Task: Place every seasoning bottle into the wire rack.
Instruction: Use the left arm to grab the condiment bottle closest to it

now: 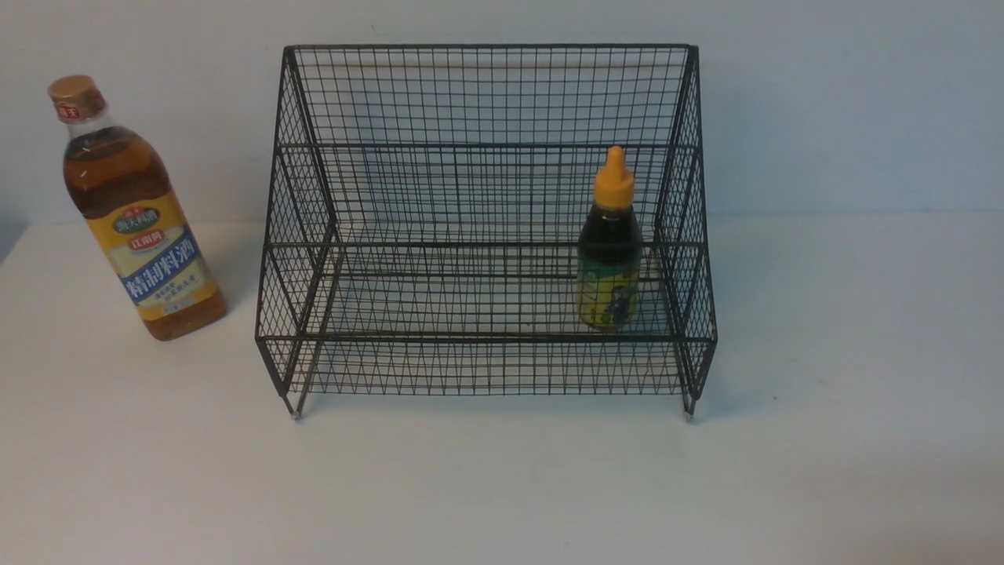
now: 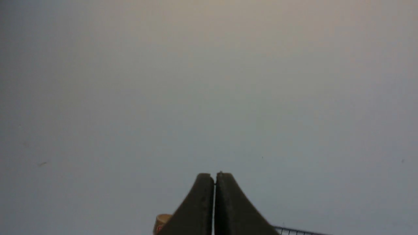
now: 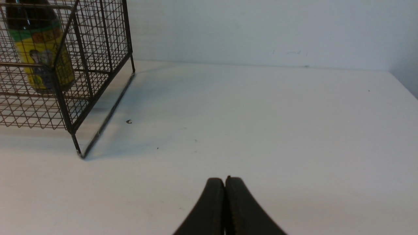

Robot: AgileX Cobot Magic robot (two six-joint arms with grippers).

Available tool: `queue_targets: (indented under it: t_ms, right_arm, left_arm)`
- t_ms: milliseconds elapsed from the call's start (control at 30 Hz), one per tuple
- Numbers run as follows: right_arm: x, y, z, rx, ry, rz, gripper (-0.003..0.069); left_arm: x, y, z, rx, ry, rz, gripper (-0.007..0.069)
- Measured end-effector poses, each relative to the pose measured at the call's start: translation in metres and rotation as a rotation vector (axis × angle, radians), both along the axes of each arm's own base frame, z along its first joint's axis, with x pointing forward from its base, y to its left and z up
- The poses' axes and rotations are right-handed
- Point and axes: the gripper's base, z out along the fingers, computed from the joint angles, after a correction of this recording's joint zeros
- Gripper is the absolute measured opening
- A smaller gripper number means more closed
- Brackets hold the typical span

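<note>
White wall (image 1: 847,110): rising behind everything, pale and plain, meeting the table (image 1: 502,494) along its back edge.
Table: white and flat, reaching out past both ends of the rack.
Wire rack (image 1: 486,339): black and full of little squares, standing on the table near the back edge, around the middle from side to side. Tall at the back, low at the front, with sloping sides and small feet (image 1: 296,415).
Tall bottle (image 1: 145,235): standing on the table near its back left corner, just beside the left end of the rack, not touching it. See-through, with brown-gold drink inside, a gold cap (image 1: 71,87) and a yellow and blue label (image 1: 157,259). Outside the rack.
Small dark bottle (image 1: 610,243): standing inside the rack, close to its right end, behind the front wires. Dark on top, yellow and green on its label (image 1: 608,297) — with a pointy orange cap (image 1: 615,180).
Left gripper (image 2: 215,178): jaws together, with nothing between the tips. Seen in front of the wall.
Right gripper (image 3: 225,180): jaws together too — holding nothing. Seen over the table.
Specks (image 3: 129,121): tiny and dark, dotted on the table near the right end of the rack.
</note>
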Motion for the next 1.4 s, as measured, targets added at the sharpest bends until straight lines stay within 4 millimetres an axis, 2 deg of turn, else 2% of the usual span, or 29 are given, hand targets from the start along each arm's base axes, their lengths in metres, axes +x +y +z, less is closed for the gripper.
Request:
queue_targets:
  t_ms: [167,200,333,467,600,700,833,1033,1167,1400]
  right_arm:
    - [0.0,0.0,0.0,0.0,0.0,0.0,-0.0015]
    - [0.0,0.0,0.0,0.0,0.0,0.0,-0.0015]
    - [0.0,0.0,0.0,0.0,0.0,0.0,-0.0015]
    - [0.0,0.0,0.0,0.0,0.0,0.0,-0.0015]
    - [0.0,0.0,0.0,0.004,0.0,0.0,-0.0015]
    - [0.0,0.0,0.0,0.004,0.0,0.0,-0.0015]
    - [0.0,0.0,0.0,-0.008,0.0,0.003,-0.0015]
    - [0.0,0.0,0.0,-0.011,0.0,0.004,-0.0015]
    - [0.0,0.0,0.0,-0.01,0.0,0.004,-0.0015]
    - [0.0,0.0,0.0,-0.01,0.0,0.004,-0.0015]
  left_arm:
    - [0.037,-0.001,0.005,0.072,0.138,0.0,-0.0006]
    - [0.056,0.0,0.003,0.094,0.206,-0.002,-0.0006]
    - [0.086,0.0,-0.001,0.135,0.284,-0.006,-0.0006]
    - [0.115,0.0,-0.004,0.164,0.314,-0.009,0.0]
    - [0.151,0.0,-0.01,0.191,0.322,-0.015,0.0039]
    - [0.162,0.001,-0.016,0.195,0.329,-0.016,0.0075]
    - [0.173,0.002,-0.02,0.184,0.3,-0.009,0.0185]
    - [0.191,0.011,-0.034,0.058,0.285,0.063,0.0428]
    - [0.207,0.019,-0.033,0.042,0.262,0.141,0.0547]
    - [0.237,0.022,-0.027,0.114,0.259,0.176,0.0586]
